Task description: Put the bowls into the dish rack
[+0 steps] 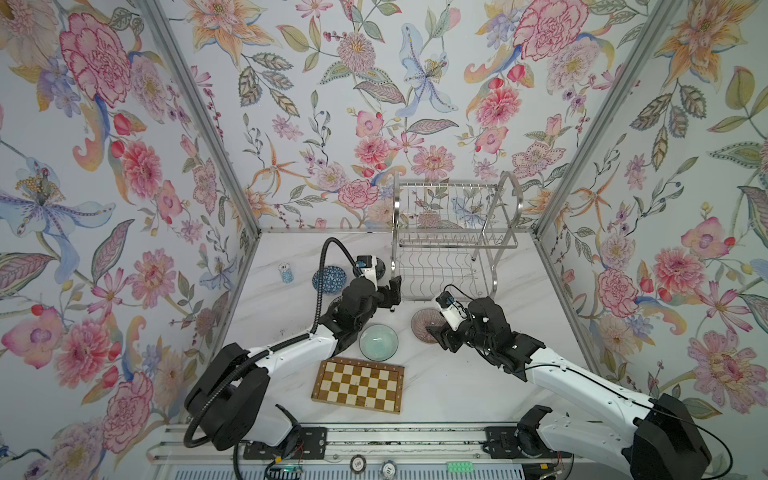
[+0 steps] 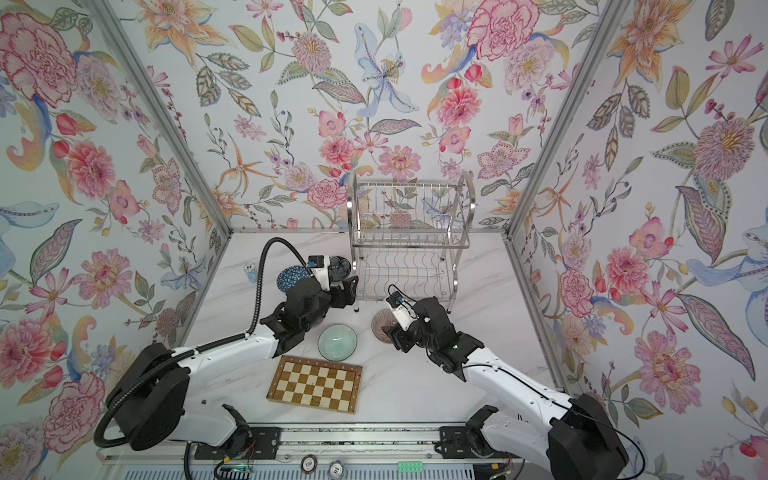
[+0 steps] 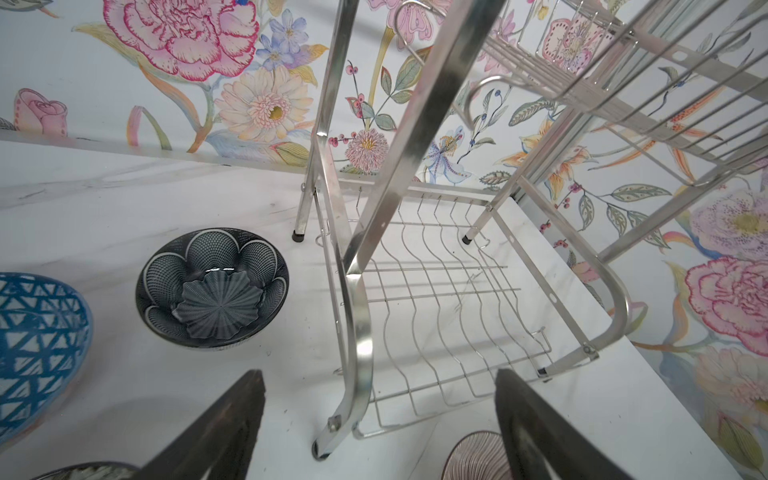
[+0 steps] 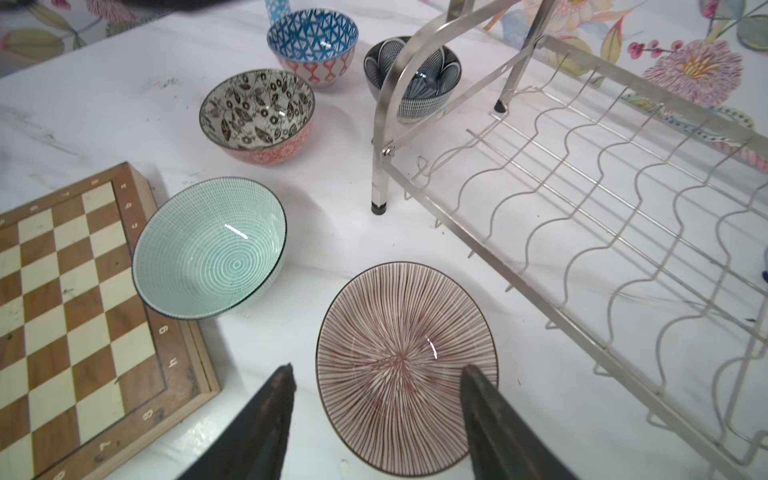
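Steel wire, shiny and two-tiered, the rack (image 1: 457, 245) stood at the back of the marble table (image 1: 457, 395), and all five bowls sat upright on the table outside it. The navy bowl (image 3: 212, 286) was just beside the rack's left frame. The blue bowl (image 4: 312, 37) sat a little further out on that side, and the floral bowl (image 4: 257, 110) further forward of the rack than those two. The green bowl (image 4: 210, 249) sat off the rack's front left corner, with the board (image 1: 358, 384) just beyond it. The pink bowl (image 4: 405, 365) lay close before the rack's front edge. The left claw (image 3: 380, 374) hung by the rack's front left leg, spread wide with nothing in it. The right claw (image 4: 376, 370) was over the pink bowl, its fingers parted, one above the bowl's inside and one outside its rim. It gripped nothing, and I couldn't tell whether it touched.
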Controlling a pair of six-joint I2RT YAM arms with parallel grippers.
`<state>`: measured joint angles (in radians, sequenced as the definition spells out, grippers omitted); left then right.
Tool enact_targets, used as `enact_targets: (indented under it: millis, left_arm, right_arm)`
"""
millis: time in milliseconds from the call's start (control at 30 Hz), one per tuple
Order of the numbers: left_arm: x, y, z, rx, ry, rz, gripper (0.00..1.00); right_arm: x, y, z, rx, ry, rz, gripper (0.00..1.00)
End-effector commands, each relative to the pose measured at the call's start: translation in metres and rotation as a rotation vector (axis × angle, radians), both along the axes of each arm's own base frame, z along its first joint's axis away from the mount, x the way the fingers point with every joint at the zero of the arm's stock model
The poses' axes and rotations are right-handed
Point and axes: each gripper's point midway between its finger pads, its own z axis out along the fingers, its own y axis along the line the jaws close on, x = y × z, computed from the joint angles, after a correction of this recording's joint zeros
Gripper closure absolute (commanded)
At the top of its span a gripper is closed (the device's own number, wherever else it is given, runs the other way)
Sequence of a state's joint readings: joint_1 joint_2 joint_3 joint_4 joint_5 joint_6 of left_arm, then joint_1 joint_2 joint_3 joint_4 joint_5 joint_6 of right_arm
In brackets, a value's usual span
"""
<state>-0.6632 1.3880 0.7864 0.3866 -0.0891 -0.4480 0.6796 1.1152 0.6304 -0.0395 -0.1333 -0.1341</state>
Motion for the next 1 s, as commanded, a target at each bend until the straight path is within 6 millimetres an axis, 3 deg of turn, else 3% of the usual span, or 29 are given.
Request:
enact_targets:
  millis: [0, 233, 333, 500, 667, 833, 967]
  left_arm:
    - [-0.015, 0.02, 0.003, 0.018, 0.092, -0.079, 0.05]
    - [-0.031, 0.057, 0.044, -0.016, 0.115, -0.183, 0.01]
    - [-0.037, 0.055, 0.048, 0.028, 0.082, -0.269, 0.01]
    - [-0.056, 0.039, 0.037, 0.044, 0.077, -0.425, 0.01]
    - [-0.064, 0.036, 0.055, 0.027, 0.011, -0.464, 0.01]
    - [-0.047, 0.047, 0.078, 0.194, -0.051, -0.335, 0.01]
    - [-0.046, 0.041, 0.062, 0.233, -0.085, -0.388, 0.01]
  right_arm:
    - [-0.01, 0.005, -0.006, -0.107, 0.026, 0.092, 0.35]
    - [-0.02, 0.008, -0.018, -0.268, 0.072, 0.174, 0.36]
    - [-0.023, 0.01, -0.015, -0.295, 0.079, 0.194, 0.36]
    - [-0.032, 0.01, -0.021, -0.365, 0.12, 0.245, 0.37]
    - [-0.031, 0.006, -0.032, -0.44, 0.131, 0.262, 0.38]
    - [-0.029, 0.004, -0.042, -0.481, 0.136, 0.278, 0.39]
    - [-0.029, -0.001, -0.053, -0.539, 0.144, 0.294, 0.4]
